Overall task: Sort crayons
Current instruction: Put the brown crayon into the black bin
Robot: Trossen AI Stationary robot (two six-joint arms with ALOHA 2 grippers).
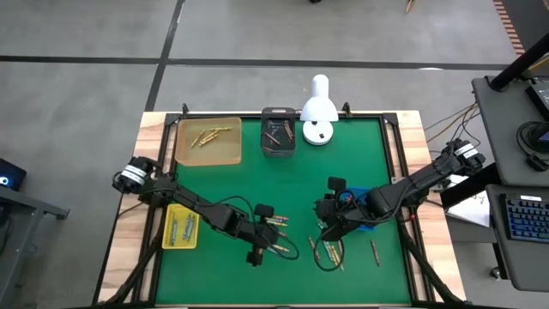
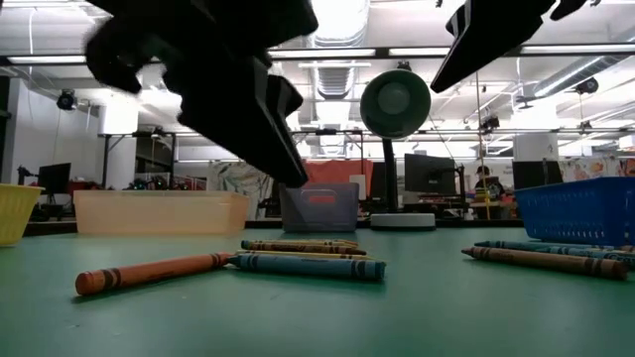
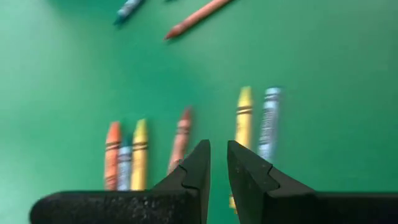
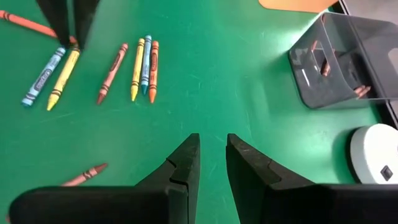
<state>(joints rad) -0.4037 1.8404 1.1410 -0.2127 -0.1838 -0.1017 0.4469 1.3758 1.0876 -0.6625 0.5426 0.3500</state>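
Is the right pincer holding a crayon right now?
No. In the right wrist view the right pincer shows only bare green mat between its fingers, and the nearest crayon lies loose off to the side.

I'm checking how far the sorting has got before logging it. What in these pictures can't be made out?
- Blue tray, high view: the right arm covers most of it, so its contents are hidden.
- Yellow tray, high view: its crayons are too small to count.
- Dark bin, right wrist view: cut off by the edge; only a few reddish crayons show.
- Left pincer, left wrist view: crayons beyond it are blurred, labels unreadable.
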